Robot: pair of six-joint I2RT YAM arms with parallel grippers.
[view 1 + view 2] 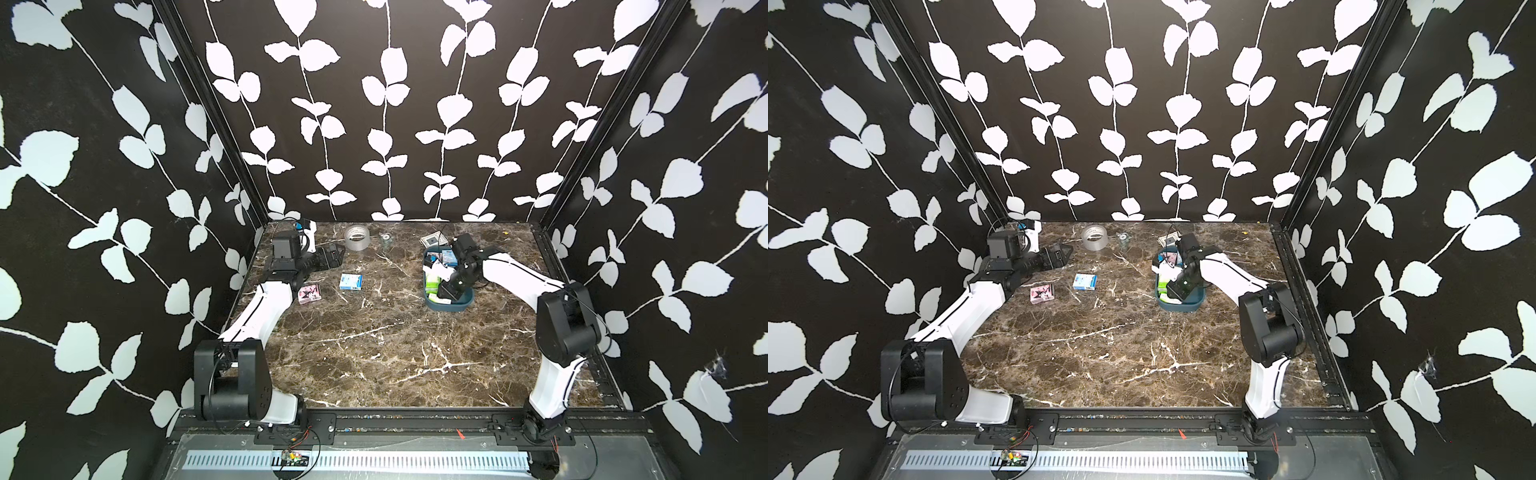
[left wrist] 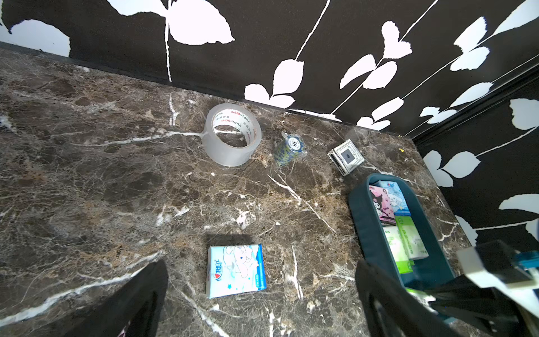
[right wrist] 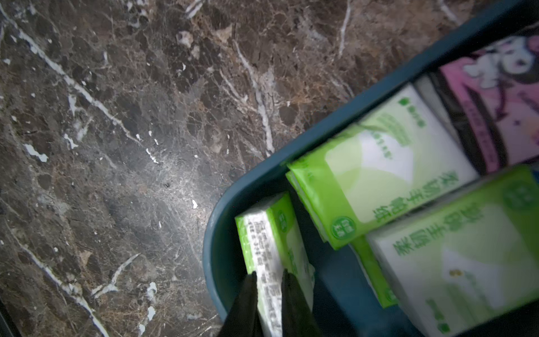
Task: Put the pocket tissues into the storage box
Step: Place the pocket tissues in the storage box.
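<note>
Storage box (image 1: 451, 308), toward tabletop's (image 1: 374, 353) far right corner: I count several pocket tissues (image 2: 408, 242) inside. Right gripper (image 3: 269, 274) pinches a green pack (image 3: 271, 242) standing in a box corner. Left gripper (image 1: 337, 254) gapes empty. Outstanding, toward the far left corner: blue pack (image 1: 350, 281), pink pack (image 1: 311, 293)

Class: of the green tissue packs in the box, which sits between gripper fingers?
The green pack on edge in the storage box's corner: the right gripper pinches it; other green packs lie loose.
</note>
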